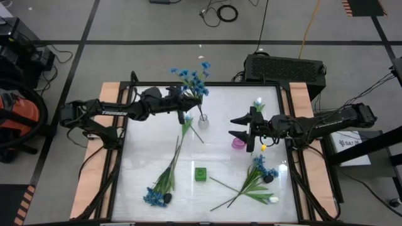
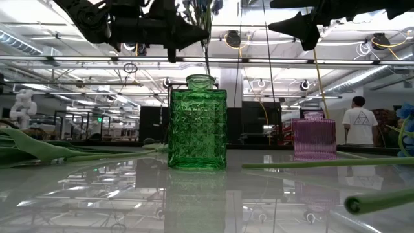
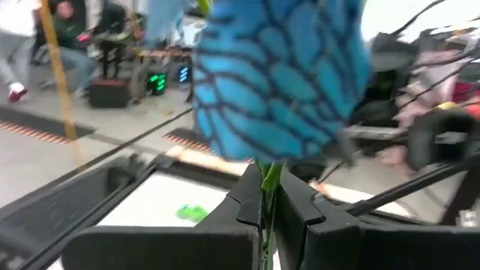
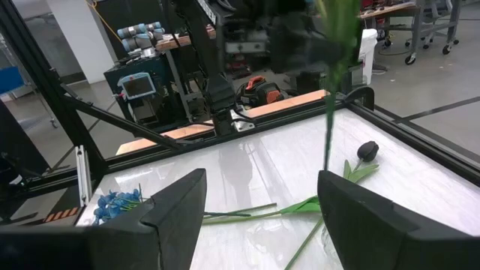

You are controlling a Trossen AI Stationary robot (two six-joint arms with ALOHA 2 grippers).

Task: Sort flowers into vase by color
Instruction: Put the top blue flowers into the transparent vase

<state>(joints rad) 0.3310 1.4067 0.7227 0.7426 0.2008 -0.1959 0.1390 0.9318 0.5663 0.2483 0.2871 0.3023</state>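
High: left gripper (image 1: 183, 100) clamped on blue flower stem (image 1: 196, 80), clear vase (image 1: 203, 118) at 4 o'clock, close; stem axis near upright. Right gripper (image 1: 242, 127) spread, empty, farther.
Left wrist: fingers (image 3: 251, 196) pinch stem, blossom at 12.

The left claw (image 3: 264, 206) pinches a green stem (image 3: 268, 180) under big blue blossoms (image 3: 281, 75).
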